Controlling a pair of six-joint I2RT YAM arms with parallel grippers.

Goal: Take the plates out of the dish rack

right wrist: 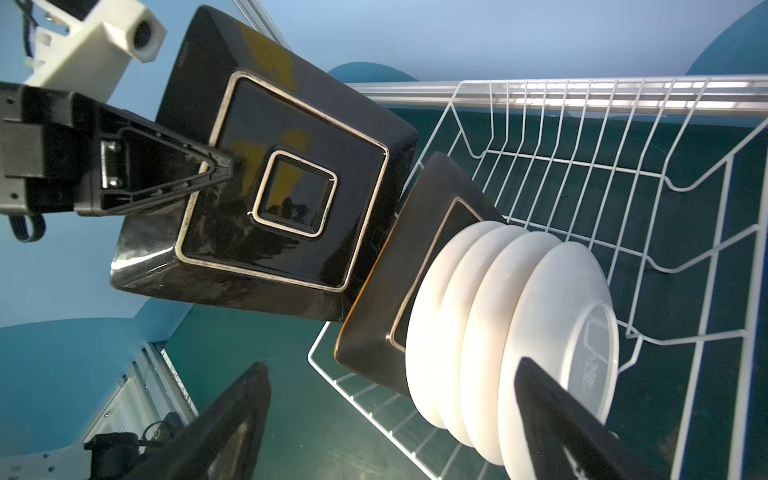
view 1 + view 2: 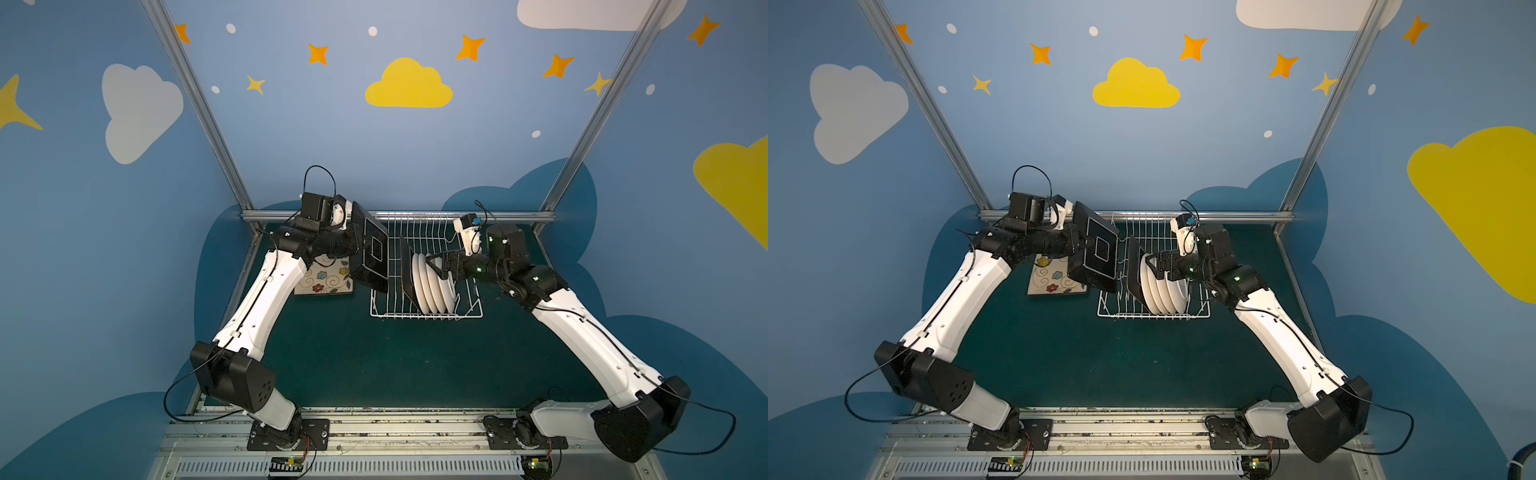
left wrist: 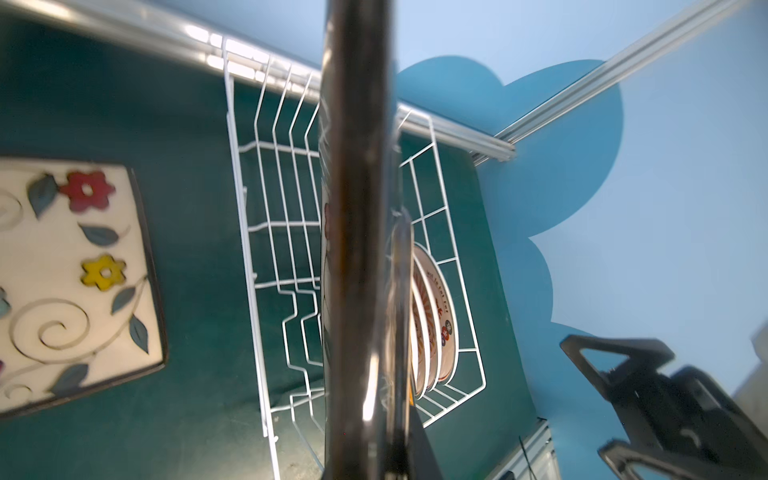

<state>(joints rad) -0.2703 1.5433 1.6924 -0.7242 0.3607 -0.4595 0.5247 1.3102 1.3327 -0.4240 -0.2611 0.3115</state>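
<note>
**Desk:** Stock count, nearest first.

**Operator:** Item one, bench [image 2: 374, 365] [image 2: 1100, 365]: dark green, and I see it bare in front of the rack.
Item two, dish rack [image 2: 415, 318] [image 2: 1154, 318] [image 1: 623, 124] [image 3: 266, 208]: a white wire basket with flared sides and rows of upright tines. It sits toward the back of the bench.
Item three, round plates [image 2: 434, 286] [image 2: 1163, 289] [image 1: 519, 324]: four of them, white, on edge in the rack's near half, packed close and leaning together. Their plain backs face my right arm [image 2: 582, 324]. My left wrist camera shows orange rays and small print on their faces [image 3: 432, 316].

**Desk:** And the square ones?

**Operator:** Three.
The racked square plate [image 2: 406, 270] [image 2: 1133, 270] [image 1: 407, 270] stands on edge just beside the round row. Its back is black with a pale line frame.
The flat square plate [image 2: 324, 278] [image 2: 1054, 278] [image 3: 70, 270] lies face up on the bench left of the rack. It is cream with swirls, red and yellow flowers and a dark rim.
The held square plate [image 2: 372, 253] [image 2: 1096, 253] [image 1: 270, 199] has a glossy black back with a pale outline around a small square foot. It is lifted on edge at the rack's left side.

**Desk:** Jaws?

**Operator:** My left jaws are clamped on the held square plate. My right jaws are spread wide, gripping nothing, at the top rims of the round plates. I cannot tell whether they touch.
Farthest back are bare tines, then the aluminium rail [image 2: 399, 215].
</note>
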